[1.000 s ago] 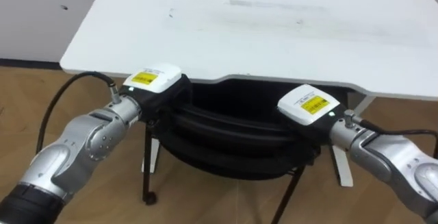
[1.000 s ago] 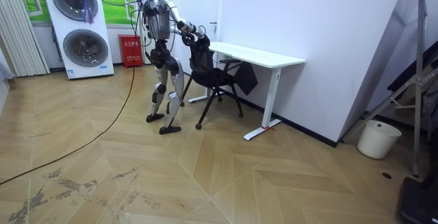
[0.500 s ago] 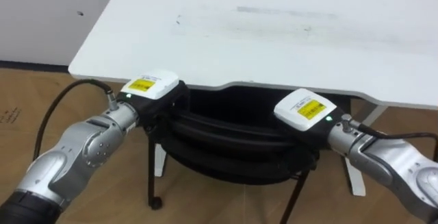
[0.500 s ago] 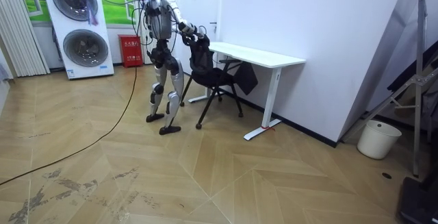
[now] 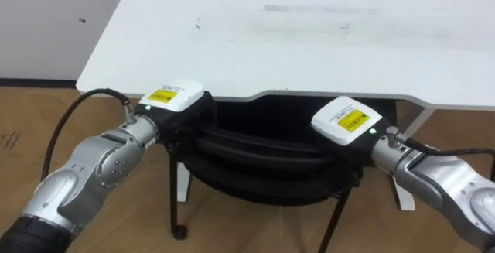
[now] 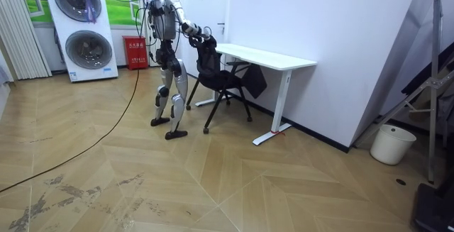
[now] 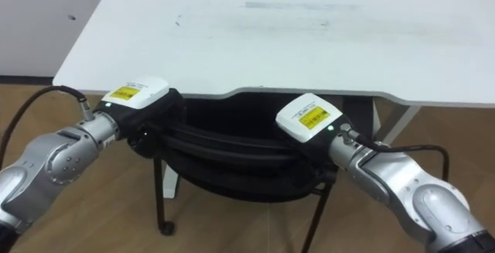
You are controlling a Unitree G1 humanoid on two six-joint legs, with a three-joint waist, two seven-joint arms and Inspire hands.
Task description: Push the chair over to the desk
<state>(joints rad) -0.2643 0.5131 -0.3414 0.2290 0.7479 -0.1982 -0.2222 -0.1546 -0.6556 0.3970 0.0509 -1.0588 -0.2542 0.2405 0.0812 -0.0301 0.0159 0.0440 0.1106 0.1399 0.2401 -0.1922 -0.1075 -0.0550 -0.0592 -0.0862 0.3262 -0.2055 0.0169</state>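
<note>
The black chair is being met at its backrest, right at the near edge of the white table, which is lying at twelve o'clock from it. The left hand is set on the backrest's nine o'clock end and the right hand on its three o'clock end. Their fingers are hidden behind the frame, so their curl cannot be told. The push is judged well along, but whether a short shove toward twelve o'clock is left or it is already done cannot be told.
</note>
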